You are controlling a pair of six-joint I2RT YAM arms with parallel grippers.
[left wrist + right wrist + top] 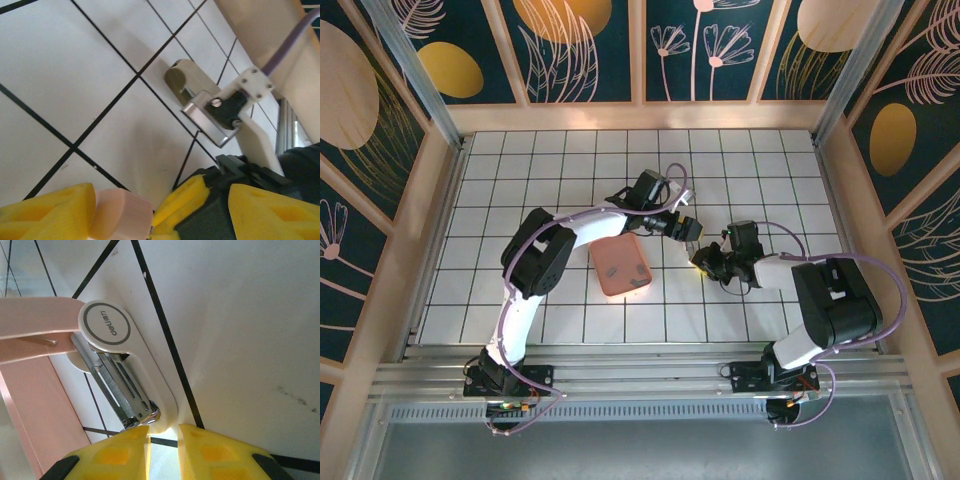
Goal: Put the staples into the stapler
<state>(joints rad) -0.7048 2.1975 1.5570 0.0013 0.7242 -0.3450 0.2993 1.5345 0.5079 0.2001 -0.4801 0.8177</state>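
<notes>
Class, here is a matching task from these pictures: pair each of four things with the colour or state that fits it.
Things:
1 stapler
2 tray
3 table
4 right gripper

Descriptions:
A white with black grid lines
B yellow, closed on the stapler's white end
C hinged open, metal channel showing
D salmon pink, lying on the table

Pairs: 1-C, 2-D, 3-A, 4-B

Both arms bend toward the frame centre, where the left gripper (pixel 688 228) and right gripper (pixel 704 262) almost meet, only the right one pinching the stapler (pixel 107 330).
</notes>
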